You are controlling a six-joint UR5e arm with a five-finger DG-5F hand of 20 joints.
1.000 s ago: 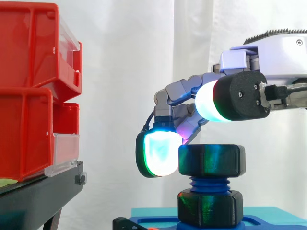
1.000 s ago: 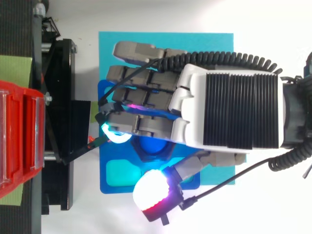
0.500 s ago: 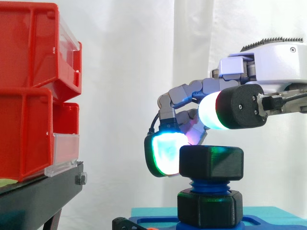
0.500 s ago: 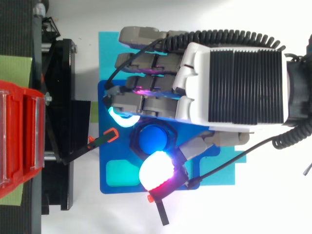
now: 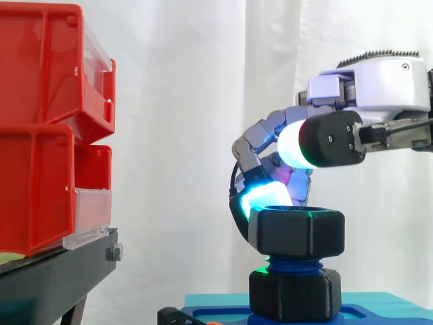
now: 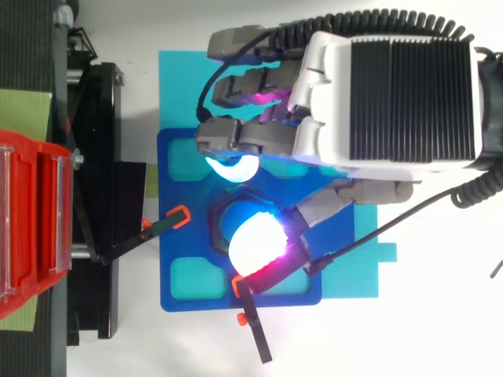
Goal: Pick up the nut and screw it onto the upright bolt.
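Hand palm-down on a level wrist, fingers curled downward, thumb stretched sideways.

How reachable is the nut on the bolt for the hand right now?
Yes, most likely. The hand hangs just above the nut, which sits on top of the blue bolt. Nothing stands between them, and the red bins are well off to the side.
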